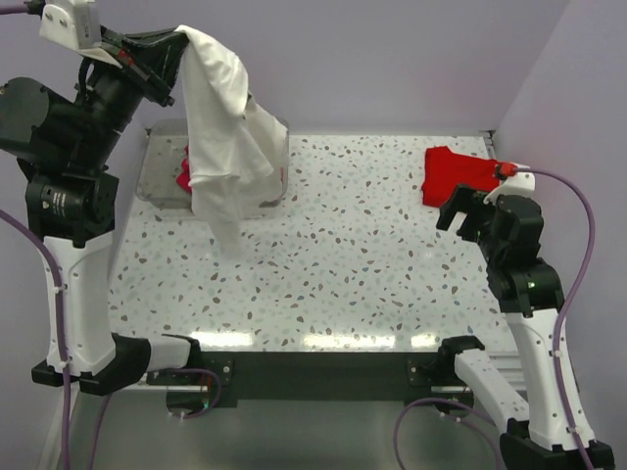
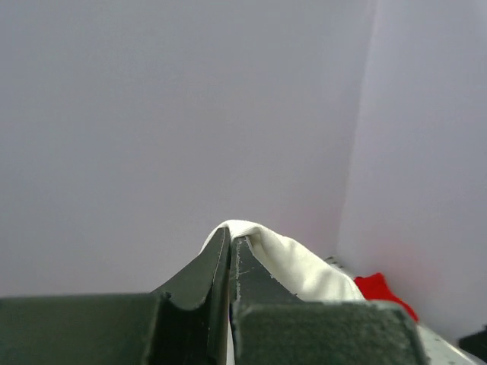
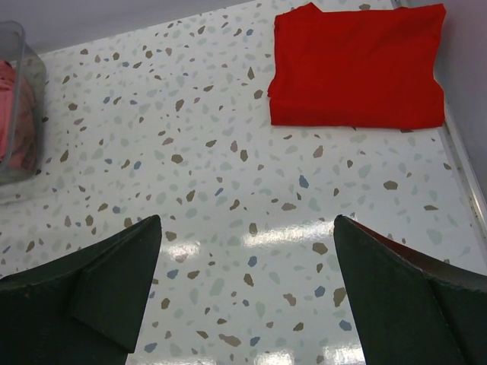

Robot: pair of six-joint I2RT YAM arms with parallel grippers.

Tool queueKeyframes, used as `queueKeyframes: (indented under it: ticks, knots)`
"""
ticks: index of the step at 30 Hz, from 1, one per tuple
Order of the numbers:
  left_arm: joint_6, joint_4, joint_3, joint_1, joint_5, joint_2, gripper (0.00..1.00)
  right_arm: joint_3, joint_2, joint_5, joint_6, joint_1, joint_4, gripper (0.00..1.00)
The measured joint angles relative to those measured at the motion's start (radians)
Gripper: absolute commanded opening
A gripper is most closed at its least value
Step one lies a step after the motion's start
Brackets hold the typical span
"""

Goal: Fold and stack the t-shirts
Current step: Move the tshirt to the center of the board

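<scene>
The left gripper (image 1: pixel 179 47), jaws clamped on the soft white cloth t-shirt (image 1: pixel 230 137), hangs it above the clear plastic bin (image 1: pixel 154 166); it likely needs laying flat for folding, helped by the wide-open right gripper (image 3: pixel 247 222) near the folded bright red t-shirt (image 3: pixel 358 65).

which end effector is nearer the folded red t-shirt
Right. The right end effector hovers open just short of the folded red t-shirt; the left end effector is across the table, raised, shut on the white t-shirt.
</scene>
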Motion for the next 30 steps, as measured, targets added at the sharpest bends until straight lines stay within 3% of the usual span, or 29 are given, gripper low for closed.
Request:
queueKeyframes:
  ticks: [4, 9, 13, 14, 16, 17, 21, 23, 30]
  knots:
    - [-0.095, 0.097, -0.101, -0.037, 0.118, -0.019, 0.0, 0.012, 0.01, -0.014, 0.011, 0.0, -0.005, 0.99]
    - [-0.107, 0.146, -0.277, -0.262, 0.064, 0.023, 0.0, 0.018, 0.01, -0.021, 0.02, 0.0, -0.007, 0.99]
    - [-0.093, 0.153, -0.341, -0.417, -0.022, 0.195, 0.0, 0.018, 0.01, -0.021, 0.027, 0.0, -0.013, 0.99]
    - [-0.088, 0.152, -0.346, -0.439, -0.043, 0.249, 0.22, 0.017, 0.01, -0.021, 0.032, 0.0, -0.014, 0.99]
    - [-0.065, 0.151, -0.347, -0.461, -0.084, 0.358, 0.52, 0.011, 0.009, -0.021, 0.041, 0.0, -0.016, 0.99]
    - [-0.055, 0.15, -0.345, -0.465, -0.109, 0.421, 0.77, 0.004, 0.006, -0.023, 0.047, 0.0, -0.016, 0.99]
    - [-0.021, 0.102, -0.325, -0.47, -0.207, 0.579, 0.93, -0.053, -0.002, -0.071, 0.097, 0.0, -0.012, 0.95]
    - [-0.01, 0.097, -0.37, -0.478, -0.255, 0.581, 0.96, -0.1, 0.0, -0.104, 0.132, 0.0, -0.003, 0.92]
    - [-0.024, 0.205, -0.838, -0.554, -0.417, 0.244, 0.92, -0.22, 0.157, -0.197, 0.238, 0.002, 0.062, 0.83]
